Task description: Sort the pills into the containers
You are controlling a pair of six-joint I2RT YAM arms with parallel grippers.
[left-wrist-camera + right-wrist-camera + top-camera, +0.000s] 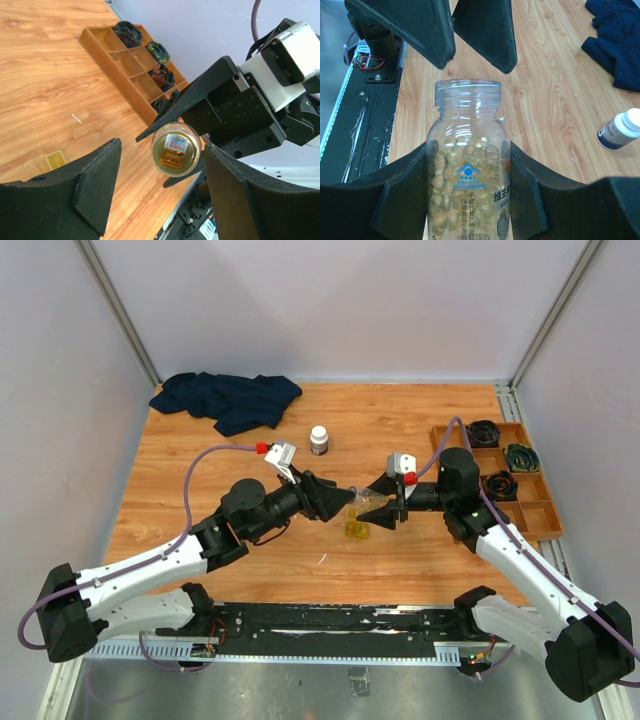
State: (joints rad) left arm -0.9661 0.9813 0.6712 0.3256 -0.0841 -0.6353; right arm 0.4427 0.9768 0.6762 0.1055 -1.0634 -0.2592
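My right gripper (467,147) is shut on a clear capped pill bottle (467,175) full of pale yellow softgels and holds it level above the table, mouth toward my left gripper (338,502). In the top view the bottle (368,502) spans the gap between both grippers. My left gripper (164,145) is open, with the bottle's mouth (176,149) between its fingers and untouched. The flat yellow case (56,159) lies on the table below, also in the top view (358,531). A small amber piece (352,514) behind it may be the vial.
A white-capped bottle (319,440) stands behind the grippers, also in the right wrist view (620,130). A dark blue cloth (225,400) lies at the back left. A brown wooden compartment tray (545,515) with dark coiled items sits at the right edge.
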